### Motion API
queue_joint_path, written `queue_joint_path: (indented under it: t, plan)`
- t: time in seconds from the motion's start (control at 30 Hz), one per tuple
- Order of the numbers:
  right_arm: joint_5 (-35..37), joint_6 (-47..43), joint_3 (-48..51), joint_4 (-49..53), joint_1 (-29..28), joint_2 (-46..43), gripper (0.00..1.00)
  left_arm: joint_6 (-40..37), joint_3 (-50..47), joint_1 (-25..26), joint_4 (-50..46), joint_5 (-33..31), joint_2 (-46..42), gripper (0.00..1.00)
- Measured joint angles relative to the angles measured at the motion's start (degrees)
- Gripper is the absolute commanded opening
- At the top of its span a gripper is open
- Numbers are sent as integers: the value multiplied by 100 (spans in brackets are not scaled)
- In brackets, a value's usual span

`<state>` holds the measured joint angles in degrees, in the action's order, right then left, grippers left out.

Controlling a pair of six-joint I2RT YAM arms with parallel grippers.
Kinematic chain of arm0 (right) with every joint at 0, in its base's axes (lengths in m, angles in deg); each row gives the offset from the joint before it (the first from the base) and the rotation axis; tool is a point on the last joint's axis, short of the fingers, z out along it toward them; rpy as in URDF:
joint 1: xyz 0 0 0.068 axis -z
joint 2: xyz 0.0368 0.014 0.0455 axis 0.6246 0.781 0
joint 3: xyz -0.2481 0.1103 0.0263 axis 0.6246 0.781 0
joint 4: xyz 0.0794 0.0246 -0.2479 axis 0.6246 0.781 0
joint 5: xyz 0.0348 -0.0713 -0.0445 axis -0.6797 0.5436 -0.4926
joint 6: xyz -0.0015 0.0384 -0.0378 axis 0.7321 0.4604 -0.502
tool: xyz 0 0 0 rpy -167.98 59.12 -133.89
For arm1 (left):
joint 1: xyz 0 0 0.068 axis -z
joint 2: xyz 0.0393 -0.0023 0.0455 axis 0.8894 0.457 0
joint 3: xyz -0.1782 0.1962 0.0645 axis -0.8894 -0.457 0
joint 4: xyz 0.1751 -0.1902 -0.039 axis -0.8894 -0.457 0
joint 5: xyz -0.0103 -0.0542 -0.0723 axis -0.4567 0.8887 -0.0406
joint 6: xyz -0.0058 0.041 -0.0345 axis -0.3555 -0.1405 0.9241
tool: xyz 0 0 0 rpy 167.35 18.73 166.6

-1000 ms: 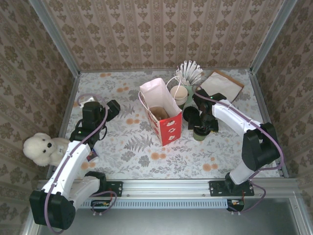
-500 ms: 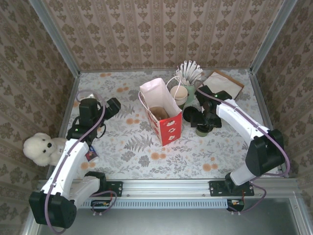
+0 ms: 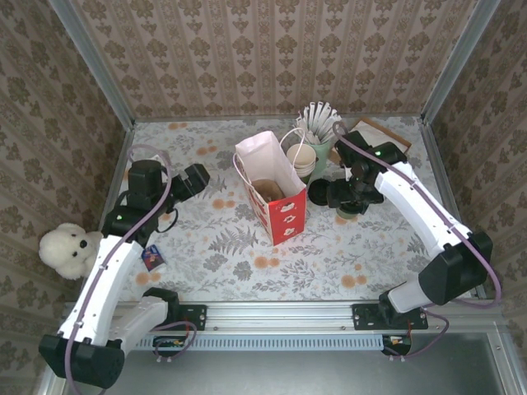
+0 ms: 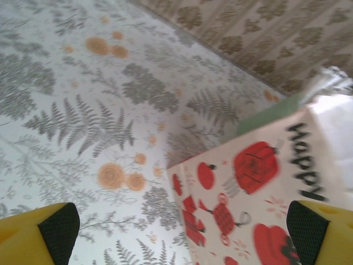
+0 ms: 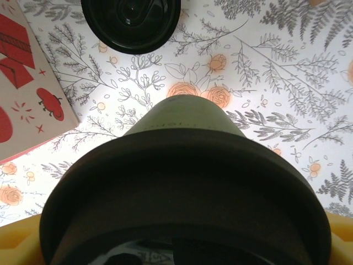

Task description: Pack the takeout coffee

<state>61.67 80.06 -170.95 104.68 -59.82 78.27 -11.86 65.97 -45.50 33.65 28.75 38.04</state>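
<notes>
Right wrist view: my right gripper (image 5: pixel 176 237) clasps the coffee (image 5: pixel 176 116) by its lid (image 5: pixel 182 187), beside the bag (image 3: pixel 286 212); left gripper (image 4: pixel 179 223) gapes empty. I'd lift high, then lower it in upright.

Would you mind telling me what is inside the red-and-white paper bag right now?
Through the open top of the paper bag, a brownish round thing lies at the bottom; I cannot identify it. The bag's walls cover the rest. The takeout coffee is outside it.

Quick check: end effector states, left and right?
Left end effector: open, holding nothing.
Right end effector: closed on the takeout coffee.
</notes>
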Motion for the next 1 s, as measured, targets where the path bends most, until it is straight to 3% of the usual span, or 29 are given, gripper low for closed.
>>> queue_joint_path:
  t: [0.13, 0.37, 0.63, 0.73, 0.9, 1.0]
  plan:
    - [24, -66, -315, 184, -17, -160, 67, -42, 442, 459, -35, -76, -111, 100]
    - [151, -216, -1154, 481, -437, -214, 67, -44, 745, 634, 13, 107, -374, 100]
    - [184, -247, -2371, 494, -870, -162, 67, -297, 1779, 2059, -17, 197, 874, 97]
    - [306, -254, -2756, 538, -1036, -83, 67, -411, 1976, 2367, -216, -46, 1217, 85]
    - [505, -254, -3386, 728, -1364, 81, 67, -466, 2118, 2426, -540, -466, 1556, 58]
    - [610, -245, -3825, 903, -1639, 232, 67, -476, 2120, 2430, -647, -669, 1613, 50]
